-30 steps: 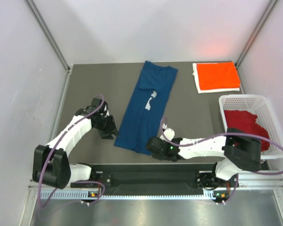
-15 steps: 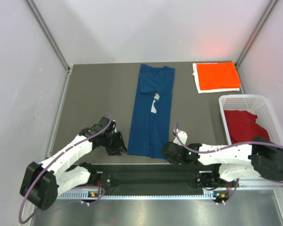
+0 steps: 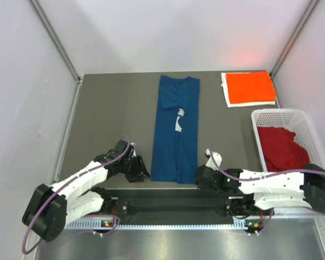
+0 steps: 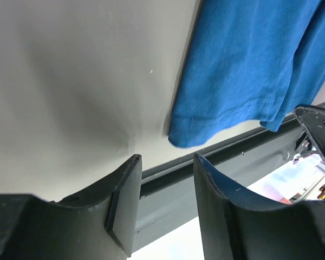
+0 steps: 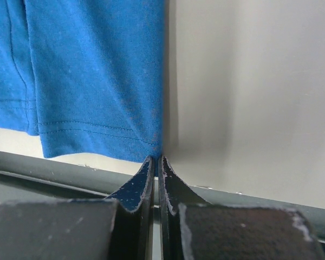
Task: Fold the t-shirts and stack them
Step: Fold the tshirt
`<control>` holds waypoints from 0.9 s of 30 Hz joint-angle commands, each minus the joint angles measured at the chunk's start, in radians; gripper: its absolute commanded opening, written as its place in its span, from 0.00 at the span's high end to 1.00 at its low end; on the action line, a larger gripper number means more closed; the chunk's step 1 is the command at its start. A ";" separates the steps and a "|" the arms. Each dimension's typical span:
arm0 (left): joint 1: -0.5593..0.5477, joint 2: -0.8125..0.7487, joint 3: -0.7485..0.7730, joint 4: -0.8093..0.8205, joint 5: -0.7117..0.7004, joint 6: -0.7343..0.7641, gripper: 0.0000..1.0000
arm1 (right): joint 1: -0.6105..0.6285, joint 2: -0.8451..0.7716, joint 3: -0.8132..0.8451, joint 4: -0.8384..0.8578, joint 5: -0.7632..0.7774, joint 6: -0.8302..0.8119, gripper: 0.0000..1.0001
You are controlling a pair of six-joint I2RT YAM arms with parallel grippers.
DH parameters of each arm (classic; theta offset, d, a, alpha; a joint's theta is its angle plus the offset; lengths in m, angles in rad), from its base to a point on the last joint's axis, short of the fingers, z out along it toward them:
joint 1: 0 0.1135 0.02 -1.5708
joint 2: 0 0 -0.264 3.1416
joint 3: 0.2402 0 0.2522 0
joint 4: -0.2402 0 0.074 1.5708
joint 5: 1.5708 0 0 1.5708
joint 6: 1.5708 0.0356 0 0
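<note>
**Blue shirt pulled straight to the near edge; only the right fingers have cloth**

The blue t-shirt (image 3: pixel 175 132), folded into a long strip, has swung from a slant to lie square. Over the last second it has also slid toward the arms, so its hem now sits at the near edge of the table (image 3: pixel 108 108). That likely sets it up for the crosswise folds.

The right gripper (image 3: pixel 201 176) has travelled back with it. Its fingers (image 5: pixel 146 179) are clamped together, and the hem's right corner meets their tips. The left gripper (image 3: pixel 138 169) has followed, but its fingers (image 4: pixel 124 200) stand apart and grasp nothing. The hem's left corner lies just beyond their tips, roughly in line with the gap and apart from both.

How much cloth sits between the right pads cannot be made out in the right wrist view. It seems to be only the very edge.

Both wrist views cut off the upper part of the shirt, and from above both sets of fingertips are too small to read. The orange-red t-shirt (image 3: pixel 251 86) lies folded well beyond the right fingers. The dark red t-shirt (image 3: pixel 281 146) sits bunched in the basket (image 3: pixel 271 114), its shape unclear.
</note>
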 commanded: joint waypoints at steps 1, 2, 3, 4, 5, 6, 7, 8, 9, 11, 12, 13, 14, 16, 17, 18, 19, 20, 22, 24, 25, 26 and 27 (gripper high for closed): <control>-0.006 0.017 -0.027 0.107 0.017 -0.046 0.52 | -0.002 -0.019 -0.005 0.000 0.024 0.003 1.00; -0.006 0.026 -0.038 0.121 0.017 -0.049 0.52 | 0.000 -0.016 0.000 -0.003 0.024 0.001 1.00; -0.006 0.031 -0.041 0.133 0.020 -0.051 0.52 | 0.000 -0.013 0.005 -0.001 0.024 0.001 1.00; -0.006 0.037 -0.044 0.135 0.017 -0.054 0.52 | -0.002 -0.010 0.006 -0.001 0.021 0.000 1.00; -0.006 0.045 -0.044 0.136 0.014 -0.054 0.52 | -0.002 -0.005 0.009 0.000 0.021 -0.003 1.00; -0.006 0.048 -0.044 0.138 0.011 -0.052 0.52 | 0.000 0.004 0.012 0.003 0.019 -0.004 1.00; -0.007 0.051 -0.043 0.136 0.002 -0.054 0.52 | 0.000 0.007 0.014 0.005 0.016 -0.004 1.00; -0.007 0.057 -0.042 0.138 -0.002 -0.055 0.52 | 0.000 0.018 0.017 0.005 0.018 -0.005 1.00; -0.007 0.060 -0.042 0.142 -0.002 -0.057 0.53 | 0.000 0.023 0.020 0.003 0.015 -0.005 1.00; -0.007 0.072 -0.044 0.155 -0.007 -0.060 0.53 | 0.001 0.032 0.023 -0.003 0.013 -0.007 1.00; -0.007 0.078 -0.046 0.159 -0.009 -0.060 0.53 | 0.001 0.035 0.026 -0.004 0.013 -0.005 1.00; -0.007 0.083 -0.046 0.173 -0.006 -0.060 0.53 | 0.003 0.035 0.026 -0.006 0.015 -0.005 1.00; -0.007 0.098 -0.047 0.181 -0.004 -0.061 0.53 | 0.001 0.033 0.028 -0.006 0.015 -0.005 1.00; -0.007 0.114 -0.047 0.191 0.001 -0.061 0.53 | 0.000 0.030 0.026 -0.007 0.015 -0.005 1.00; -0.009 0.130 -0.046 0.196 0.002 -0.061 0.53 | 0.000 0.026 0.026 -0.009 0.018 -0.005 1.00; -0.010 0.135 -0.044 0.201 0.002 -0.060 0.54 | 0.001 0.023 0.028 -0.010 0.021 -0.005 1.00; -0.013 0.140 -0.044 0.202 0.004 -0.060 0.54 | 0.000 0.023 0.028 -0.012 0.021 -0.005 1.00; -0.013 0.143 -0.044 0.208 0.002 -0.060 0.55 | 0.001 0.020 0.029 -0.018 0.022 -0.005 1.00; -0.016 0.147 -0.043 0.211 0.004 -0.061 0.60 | 0.001 0.018 0.032 -0.027 0.024 -0.007 1.00; -0.016 0.151 -0.039 0.211 0.005 -0.063 0.69 | 0.000 0.015 0.034 -0.043 0.030 -0.004 1.00; -0.016 0.149 -0.036 0.210 0.008 -0.063 0.80 | 0.001 0.015 0.035 -0.049 0.031 -0.005 1.00; -0.016 0.146 -0.035 0.211 0.010 -0.063 0.87 | 0.001 0.015 0.037 -0.058 0.030 -0.005 1.00; -0.018 0.143 -0.033 0.211 0.016 -0.071 0.94 | 0.000 0.014 0.041 -0.067 0.031 -0.005 1.00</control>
